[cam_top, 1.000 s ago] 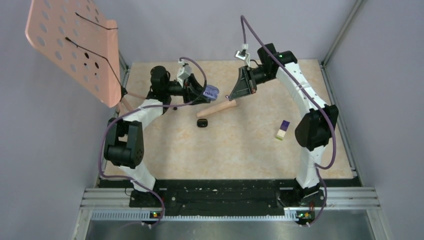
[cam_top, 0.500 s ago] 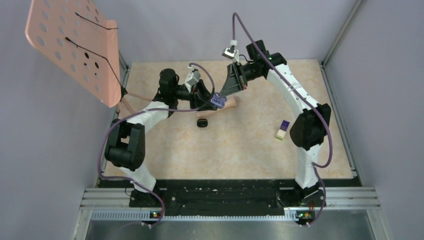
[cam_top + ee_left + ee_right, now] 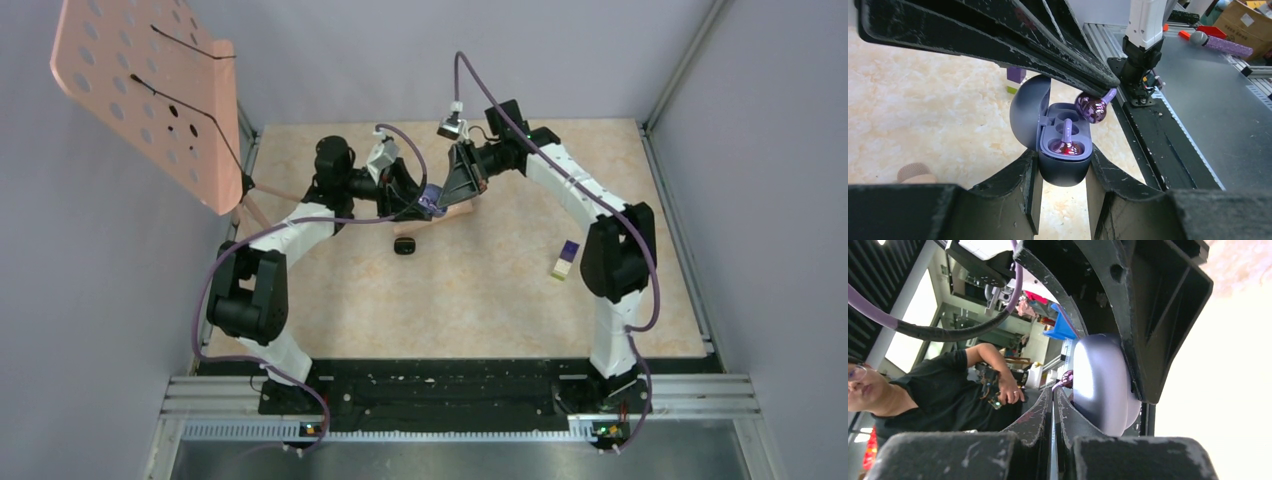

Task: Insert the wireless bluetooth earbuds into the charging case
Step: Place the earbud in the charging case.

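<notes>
Left wrist: right tool (image 3: 1105,86) with earbud (image 3: 1091,107) overhangs charging case (image 3: 1064,160), block (image 3: 1016,75) behind.

The surface (image 3: 480,300) is a beige, marble-patterned board. A small black rounded object (image 3: 404,246) lies left of centre. A purple-and-cream rectangular block (image 3: 565,260) sits to the right, well apart from it. A pinkish-tan cylinder (image 3: 461,208) lies farther back, partly hidden.

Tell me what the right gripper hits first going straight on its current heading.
Likely the open charging case: the earbud in the right gripper hangs just beside its empty well. Depth is unclear; it could skim the rim.
</notes>
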`<action>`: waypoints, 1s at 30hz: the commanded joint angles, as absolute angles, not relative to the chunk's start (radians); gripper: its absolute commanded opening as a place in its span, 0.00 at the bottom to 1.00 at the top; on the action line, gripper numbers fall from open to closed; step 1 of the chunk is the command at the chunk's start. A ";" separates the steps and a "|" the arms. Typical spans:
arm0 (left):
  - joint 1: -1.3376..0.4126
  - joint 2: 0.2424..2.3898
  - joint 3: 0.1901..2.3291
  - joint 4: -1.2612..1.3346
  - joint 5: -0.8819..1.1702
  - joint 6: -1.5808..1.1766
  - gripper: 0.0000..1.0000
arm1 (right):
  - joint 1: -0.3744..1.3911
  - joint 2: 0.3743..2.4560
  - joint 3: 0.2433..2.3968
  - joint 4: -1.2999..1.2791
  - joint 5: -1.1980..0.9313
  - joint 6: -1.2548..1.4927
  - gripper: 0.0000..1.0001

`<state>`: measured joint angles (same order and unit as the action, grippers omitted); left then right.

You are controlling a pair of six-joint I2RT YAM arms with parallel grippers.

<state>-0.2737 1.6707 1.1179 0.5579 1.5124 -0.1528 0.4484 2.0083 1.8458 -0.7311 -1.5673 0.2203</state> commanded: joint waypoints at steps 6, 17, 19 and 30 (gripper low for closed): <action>-0.278 1.614 1.143 0.592 1.559 -0.162 0.00 | 0.431 1.921 1.838 -0.604 -1.650 0.291 0.00; -0.278 1.607 1.150 0.589 1.555 -0.188 0.00 | 0.421 1.860 1.670 -0.277 -1.640 0.544 0.00; -0.277 1.603 1.148 0.589 1.554 -0.190 0.00 | 0.421 1.848 1.629 -0.158 -1.644 0.637 0.00; -0.280 1.596 1.149 0.589 1.554 -0.193 0.00 | 0.421 1.830 1.456 0.564 -1.606 1.165 0.00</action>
